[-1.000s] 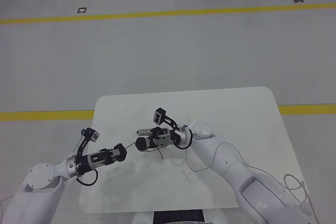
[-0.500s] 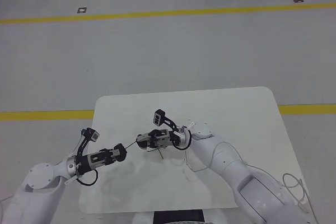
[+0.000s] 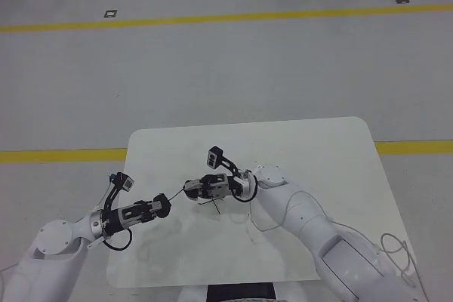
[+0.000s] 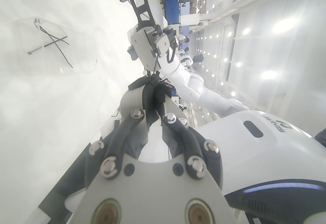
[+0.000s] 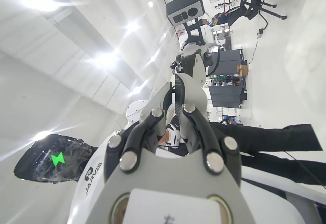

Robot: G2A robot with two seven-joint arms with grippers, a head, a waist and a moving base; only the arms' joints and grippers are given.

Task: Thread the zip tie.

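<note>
Top view: two arms meet over the left half of the white table [image 3: 317, 151], their tips facing one another, near but apart.
Mid-air: the zip tie [image 3: 175, 195] is a thin black strand held up off the table. It runs on a slant from the left tool [image 3: 161, 204] up to the right tool [image 3: 189, 189], and the further black lengths seen under the right tool are spare ties lying on the tabletop.
Left wrist view: the left tool's black-covered fingers [image 4: 146, 97] are pressed together on the near end of the zip tie — clenched on it. The strand leads straight on to the right tool just beyond, which points back this way.
Right wrist view: the right tool's white fingers [image 5: 193, 92] lie closed against each other, a dark ribbed pad between them — clenched too. Going by the strand that comes out of it from above, it is gripping the zip tie's other end. The strand itself is too fine to pick out from this side. The left tool sits just past the fingertips.
Tabletop: a clear packet [image 4: 51, 41] lies flat on the table, beneath the right tool, with a few spare ties [image 4: 57, 43] crossed inside it.
Floor: a yellow line [image 3: 211, 16] runs across the pale floor beyond the table.
</note>
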